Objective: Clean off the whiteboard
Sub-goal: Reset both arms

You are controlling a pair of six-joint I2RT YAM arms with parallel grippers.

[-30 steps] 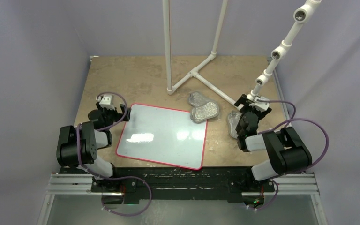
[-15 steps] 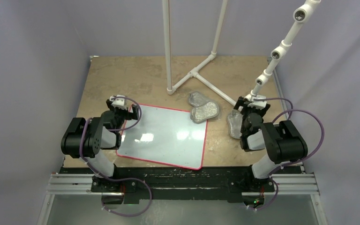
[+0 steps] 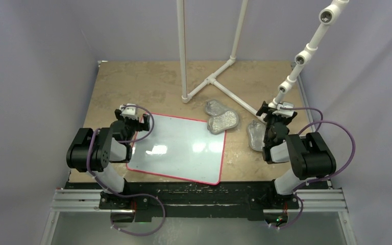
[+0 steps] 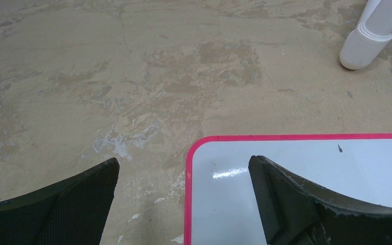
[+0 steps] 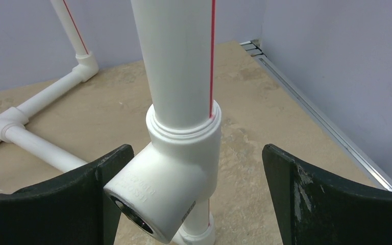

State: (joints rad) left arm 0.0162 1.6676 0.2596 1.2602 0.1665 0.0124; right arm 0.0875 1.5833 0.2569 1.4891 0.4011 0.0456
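Whiteboard [image 3: 178, 148] flat on tan table [image 3: 148, 81]

The mottled tan table [image 3: 132, 81] is stretching away in front of me; the whiteboard [image 3: 178, 148] is lying flat at its near middle; a silvery pad [image 3: 223, 121] is sitting at the board's far right corner; a second pad [image 3: 215, 107] is lying just beyond it; a third pad [image 3: 255, 135] is resting further right; a white pipe frame [image 3: 212, 80] is standing on the far half.

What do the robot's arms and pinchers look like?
The left arm and right arm are chunky black blocks joined by pale grey tubes, with purple cables looping along them. The left gripper and right gripper each have two black wedge-shaped fingers, some scuffed.
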